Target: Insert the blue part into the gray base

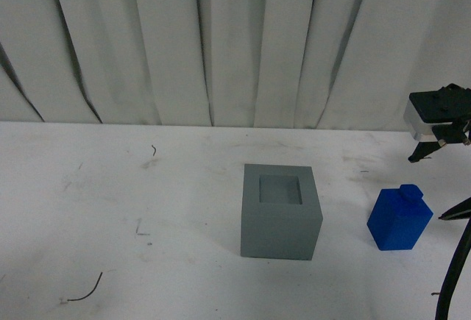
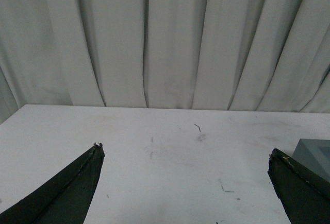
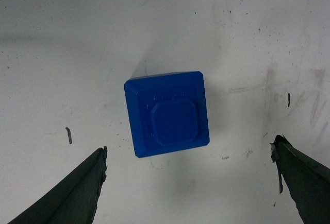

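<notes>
The gray base [image 1: 280, 212] stands upright at the middle of the white table, its square recess facing up and empty. The blue part [image 1: 399, 218] stands upright on the table to the right of it, a hand's width apart, knob on top. My right gripper [image 3: 189, 147] is open and hangs above the blue part [image 3: 167, 113], seen from above just beyond the fingertips, touching neither. The right wrist [image 1: 438, 115] shows at the far right of the front view. My left gripper [image 2: 185, 150] is open and empty over bare table; a corner of the gray base [image 2: 314, 154] shows beside one finger.
A pleated white curtain [image 1: 235, 40] closes off the back of the table. A black cable [image 1: 450, 279] runs down the right edge. Small bits of wire [image 1: 85, 291] and scuff marks lie on the left half of the table.
</notes>
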{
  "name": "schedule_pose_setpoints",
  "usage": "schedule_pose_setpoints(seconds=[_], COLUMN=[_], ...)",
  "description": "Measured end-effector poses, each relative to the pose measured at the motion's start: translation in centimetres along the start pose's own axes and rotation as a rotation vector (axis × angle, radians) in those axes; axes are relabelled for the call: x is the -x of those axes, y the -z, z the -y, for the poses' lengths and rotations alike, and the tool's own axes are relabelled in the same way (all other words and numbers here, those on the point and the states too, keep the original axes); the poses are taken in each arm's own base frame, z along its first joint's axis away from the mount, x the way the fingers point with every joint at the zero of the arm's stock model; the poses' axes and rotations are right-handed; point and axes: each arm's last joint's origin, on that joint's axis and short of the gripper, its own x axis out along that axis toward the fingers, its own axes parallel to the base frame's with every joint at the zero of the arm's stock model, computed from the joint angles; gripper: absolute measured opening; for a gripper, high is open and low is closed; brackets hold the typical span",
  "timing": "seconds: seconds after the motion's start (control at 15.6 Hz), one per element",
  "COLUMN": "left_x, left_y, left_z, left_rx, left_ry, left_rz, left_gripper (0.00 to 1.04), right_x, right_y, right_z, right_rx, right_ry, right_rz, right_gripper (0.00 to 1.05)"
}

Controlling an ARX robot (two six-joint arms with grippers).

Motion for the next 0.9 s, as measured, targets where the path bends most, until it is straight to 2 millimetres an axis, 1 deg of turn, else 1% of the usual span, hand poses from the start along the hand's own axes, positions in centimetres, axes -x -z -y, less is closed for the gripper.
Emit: schedule_pose_setpoints(seconds=[0.26, 0.45, 0.71, 0.9], left_x=[0.0, 0.0, 0.0, 0.0], left_y=[0.0, 0.0, 0.0, 0.0], left_z=[0.0, 0.0, 0.0, 0.0], left_rx=[0.0, 0.0, 0.0, 0.0], left_ry=[0.0, 0.0, 0.0, 0.0], left_rz=[0.0, 0.0, 0.0, 0.0], left_gripper=[0.98, 0.98, 0.98, 0.98], right_x=[-2.3, -3.2, -5.4, -6.0], right_y=[-0.4, -0.9, -0.3, -0.1], right_z=[0.2, 0.1, -0.3, -0.2], right_rx=[0.028, 0.043, 0.038, 0.042], right_ry=[-0.033, -0.049, -0.084, -0.078], right_rz=[-0.008, -0.025, -0.048, -0.06], right_gripper=[0.98, 0.98, 0.98, 0.98])
